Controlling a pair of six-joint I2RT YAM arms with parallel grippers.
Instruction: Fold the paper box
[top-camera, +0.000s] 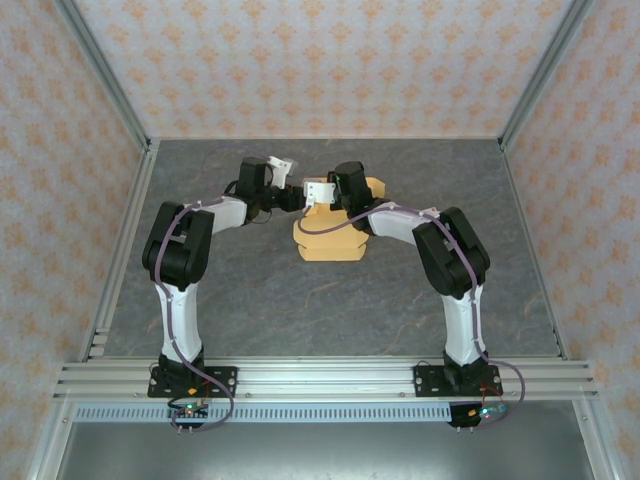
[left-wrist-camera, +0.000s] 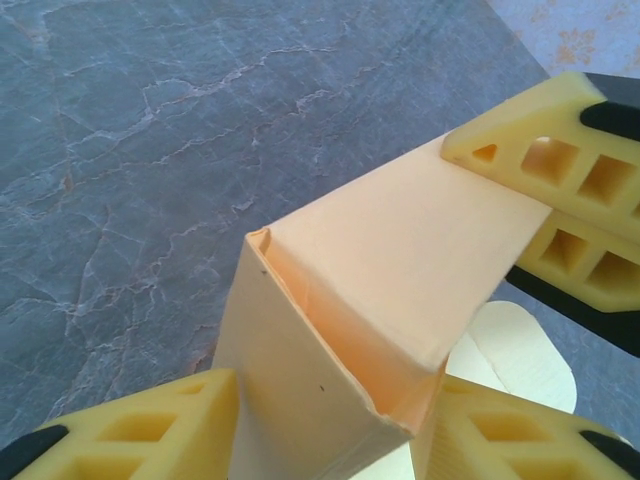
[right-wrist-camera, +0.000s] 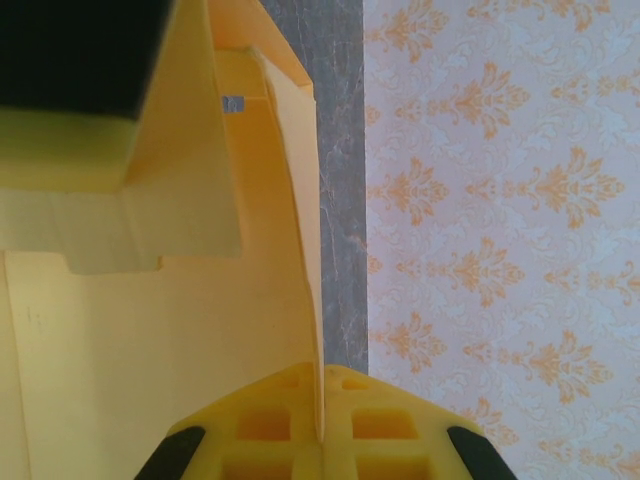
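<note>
The grey table (top-camera: 430, 299) carries the paper box (top-camera: 330, 245) near its centre, partly raised with one wall standing. The left claw (left-wrist-camera: 335, 400) straddles that wall's corner, half-spread, fingers against both faces (likely bracing the crease). The right claw (right-wrist-camera: 322, 385) is pinched tight on a thin flap — probably to swing it inward.

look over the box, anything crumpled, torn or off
Only a small flaw: in the left wrist view the paper box has its raised corner slightly crushed and curled at the tip, and the inner fold edge running from it looks rough. No tear or spill shows.
</note>
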